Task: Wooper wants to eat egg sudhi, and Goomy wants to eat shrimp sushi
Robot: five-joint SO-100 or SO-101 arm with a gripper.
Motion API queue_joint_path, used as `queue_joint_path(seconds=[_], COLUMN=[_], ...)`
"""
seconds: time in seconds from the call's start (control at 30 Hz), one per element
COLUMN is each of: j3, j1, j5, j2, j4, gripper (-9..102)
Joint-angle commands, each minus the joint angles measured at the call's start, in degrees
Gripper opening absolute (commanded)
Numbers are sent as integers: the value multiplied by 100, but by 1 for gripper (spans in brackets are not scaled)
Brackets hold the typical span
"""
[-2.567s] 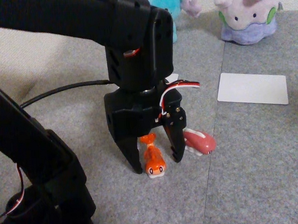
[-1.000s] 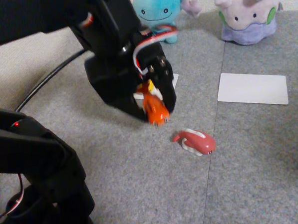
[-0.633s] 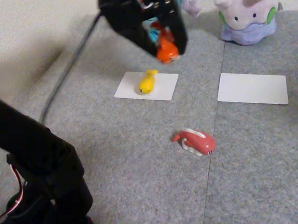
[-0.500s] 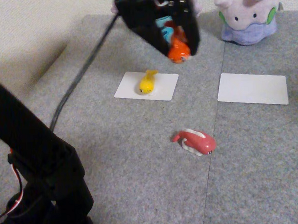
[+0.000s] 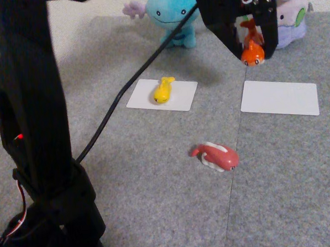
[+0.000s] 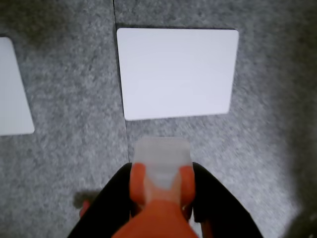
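From the fixed view the gripper [image 5: 253,51] hangs high over the grey mat, its black jaws clamped on the shrimp sushi [image 5: 252,47], which dangles head-down between them, just in front of Goomy [image 5: 290,18] at the back right. What worries me is the height: if the toy were let go from up there I'd expect it to bounce or roll off the empty white card [image 5: 279,97] that lies on the mat nearer the camera than the claw, and it looks small and slick enough to slip in a pinch that catches only its head end. The arm could also brush the plush, which sits very near. Wooper [image 5: 170,13] sits at the back left, and the egg sudhi [image 5: 163,90] already lies on the other white card [image 5: 162,95] in front of it, well apart from the claw; a pink-red fish toy [image 5: 216,156] lies alone on the mat nearer the camera. In the wrist view the orange body of the toy [image 6: 159,208] sits right between the dark fingers [image 6: 104,203], its pale underside facing the lens, and the empty card [image 6: 177,73] lies ahead of it rather than directly beneath, so a release here would, I think, land short on bare carpet [image 6: 69,99].
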Motion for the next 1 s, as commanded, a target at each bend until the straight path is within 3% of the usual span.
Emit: queue_joint_path(seconds=[0.0,0.27,0.97], j3=[-554,-1187,-3138], j1=[62,149,387], j5=[79,360,431], j2=[-246,-1081,-3067], j4=[-70,-483,-176], gripper=[6,6,7])
